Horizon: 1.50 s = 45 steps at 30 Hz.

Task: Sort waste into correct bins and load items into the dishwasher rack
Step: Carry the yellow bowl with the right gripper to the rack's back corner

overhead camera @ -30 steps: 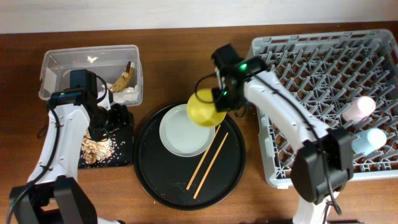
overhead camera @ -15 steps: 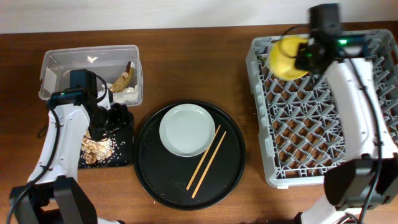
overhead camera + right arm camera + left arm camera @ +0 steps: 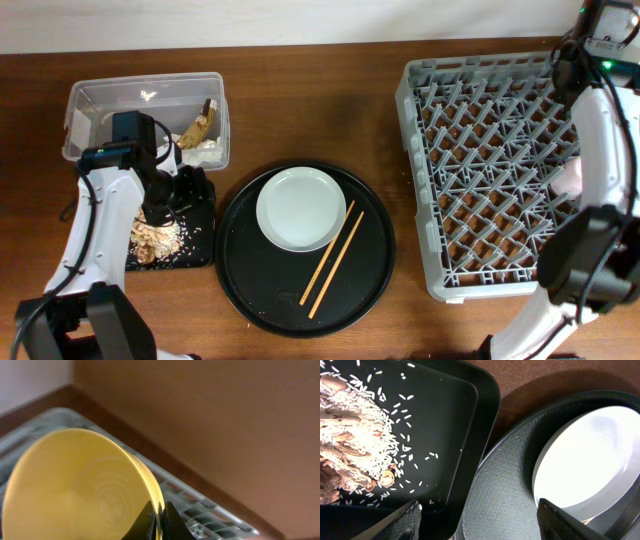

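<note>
My right gripper [image 3: 159,520] is shut on the rim of the small yellow bowl [image 3: 80,490], high over the far right corner of the grey dishwasher rack [image 3: 500,180]. The overhead view shows that arm [image 3: 600,30] but not the bowl. My left gripper [image 3: 480,527] is open and empty, low over the edge between the shallow black tray [image 3: 450,425] and the round tray. The grey-green plate [image 3: 300,208] and the chopsticks [image 3: 335,258] lie on the round tray. A pink cup [image 3: 568,178] stands in the rack, and the blue cup is hidden.
The clear tub [image 3: 100,100] at the back left holds the brown-spotted banana peel and white tissues [image 3: 205,150]. Food scraps and rice [image 3: 155,238] lie in the shallow black tray. The large round black tray [image 3: 260,290] sits at the centre.
My right arm has carried the yellow bowl from above the round tray across to the rack's far right corner. The left arm has not moved.
</note>
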Each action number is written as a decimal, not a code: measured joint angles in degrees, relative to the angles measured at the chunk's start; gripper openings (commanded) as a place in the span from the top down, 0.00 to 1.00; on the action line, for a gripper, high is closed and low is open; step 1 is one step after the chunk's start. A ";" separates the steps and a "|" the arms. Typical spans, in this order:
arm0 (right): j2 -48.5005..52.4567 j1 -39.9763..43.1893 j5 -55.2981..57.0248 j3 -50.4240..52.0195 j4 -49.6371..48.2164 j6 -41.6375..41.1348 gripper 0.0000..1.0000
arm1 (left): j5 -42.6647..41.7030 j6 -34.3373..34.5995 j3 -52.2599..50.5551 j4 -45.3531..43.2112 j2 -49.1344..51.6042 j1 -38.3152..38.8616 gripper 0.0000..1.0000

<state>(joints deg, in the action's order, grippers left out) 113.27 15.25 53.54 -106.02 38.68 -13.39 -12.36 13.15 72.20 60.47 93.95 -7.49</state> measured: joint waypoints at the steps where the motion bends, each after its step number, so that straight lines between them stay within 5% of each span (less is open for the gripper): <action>1: 1.73 0.35 2.97 0.00 -1.27 0.04 0.91 | 0.00 0.00 0.00 0.02 0.00 0.00 0.26; 11: 10.73 1.92 10.32 0.00 -7.74 5.05 0.93 | 0.00 -0.02 0.00 0.00 0.00 0.00 0.27; 18: 12.07 1.68 3.98 0.00 -6.56 8.02 0.95 | 0.02 -0.02 0.00 -0.02 0.00 0.00 0.27; 23: 12.15 1.31 2.27 -0.09 -5.92 9.88 0.85 | 0.00 -0.02 0.00 -0.02 0.00 0.00 0.27; 25: 12.15 0.85 2.01 -0.09 -5.75 10.75 0.96 | -0.02 -0.02 0.00 0.00 0.00 0.00 0.27; 45: 12.15 -5.35 8.76 -0.39 -6.16 16.50 0.96 | -0.02 0.00 0.00 -0.02 0.00 0.00 0.27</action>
<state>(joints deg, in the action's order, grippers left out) 125.43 9.89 62.30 -106.41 32.51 3.11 -12.38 13.15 72.20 60.45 93.95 -7.49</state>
